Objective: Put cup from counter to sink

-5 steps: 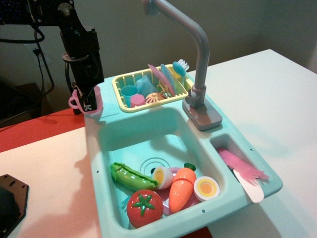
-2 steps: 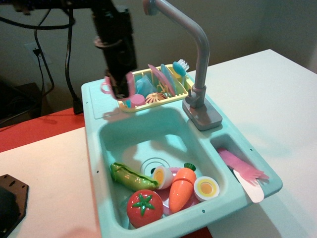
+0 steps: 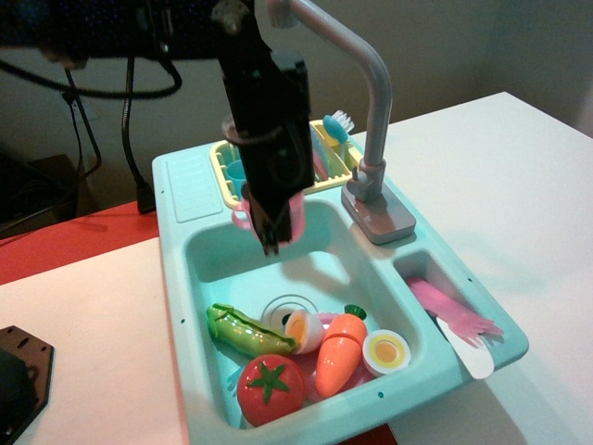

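Claw [image 3: 274, 225] clamped on the pink cup [image 3: 289, 220] at frame centre, hanging over the sink [image 3: 208, 255] — above the food toys, likely for release.

Robot test bench, not a real kitchen: toy sink unit [image 3: 190, 278] (teal plastic, grey faucet [image 3: 366, 111]) sits on a white tabletop [image 3: 500, 185]; plastic play food in the basin; loose cables [image 3: 79, 120] along the bare wall.

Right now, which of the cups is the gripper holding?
The translucent pink cup, pinched in the gripper above the sink. The turquoise cup sits in the yellow dish rack.
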{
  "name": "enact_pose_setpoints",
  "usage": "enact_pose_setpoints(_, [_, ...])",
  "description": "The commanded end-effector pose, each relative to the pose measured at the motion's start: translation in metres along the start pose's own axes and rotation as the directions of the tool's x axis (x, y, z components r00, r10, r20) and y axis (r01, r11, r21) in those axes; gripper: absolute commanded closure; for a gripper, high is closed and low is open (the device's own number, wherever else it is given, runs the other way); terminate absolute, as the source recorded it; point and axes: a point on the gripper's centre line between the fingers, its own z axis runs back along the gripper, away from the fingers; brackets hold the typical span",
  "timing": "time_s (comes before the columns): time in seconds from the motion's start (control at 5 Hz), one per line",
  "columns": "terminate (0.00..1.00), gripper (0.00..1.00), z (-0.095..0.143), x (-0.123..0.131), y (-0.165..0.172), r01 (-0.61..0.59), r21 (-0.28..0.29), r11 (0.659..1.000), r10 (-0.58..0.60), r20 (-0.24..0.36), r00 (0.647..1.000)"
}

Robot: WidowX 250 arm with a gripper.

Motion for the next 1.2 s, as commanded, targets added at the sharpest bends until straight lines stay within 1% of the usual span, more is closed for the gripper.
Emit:
enact_pose_setpoints(0.0, [0.0, 1.0, -0.018, -0.009, -0.01, 0.011, 0.001, 1.0, -0.011, -0.016, 1.0])
enact_pose_setpoints(0.2, [0.0, 1.0, -0.036, -0.017, -0.009, 0.014, 0.013, 1.0, -0.014, -0.047, 0.999])
enact_pose_setpoints(0.4, [0.0, 1.0, -0.04, -0.02, -0.005, 0.006, 0.005, 1.0, -0.005, -0.062, 0.998])
enact_pose_setpoints(0.6, [0.0, 0.0, -0.036, -0.025, 0.001, -0.041, 0.003, 0.999, 0.041, -0.048, 0.998])
enact_pose_setpoints(0.8, [0.0, 0.0, -0.029, -0.032, 0.007, -0.053, 0.002, 0.999, 0.054, -0.05, 0.997])
enact_pose_setpoints(1.0, [0.0, 0.0, 0.005, -0.046, 0.027, -0.087, 0.034, 0.996, 0.087, -0.016, 0.996])
